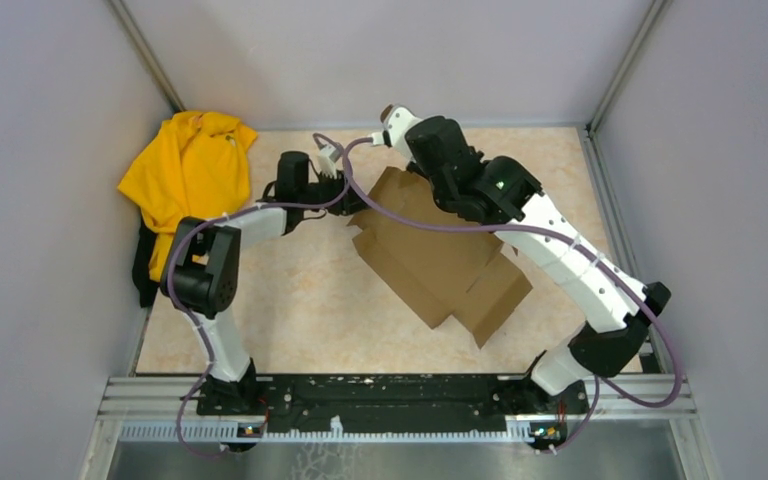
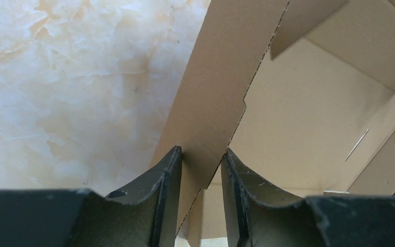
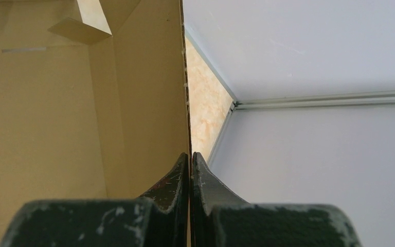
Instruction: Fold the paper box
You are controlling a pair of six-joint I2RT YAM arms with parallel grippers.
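A yellow cloth (image 1: 188, 170) lies bunched in the table (image 1: 290, 300) corner, well to the left of both grippers. The left gripper (image 2: 200, 154) straddles a raised flap of the paper box (image 1: 440, 255), with one finger on each side. The flap is not pinched yet. The box lies partly folded between the two grippers. The right gripper (image 3: 190, 157) is clamped tight on an upright side wall, with the box interior to its left.
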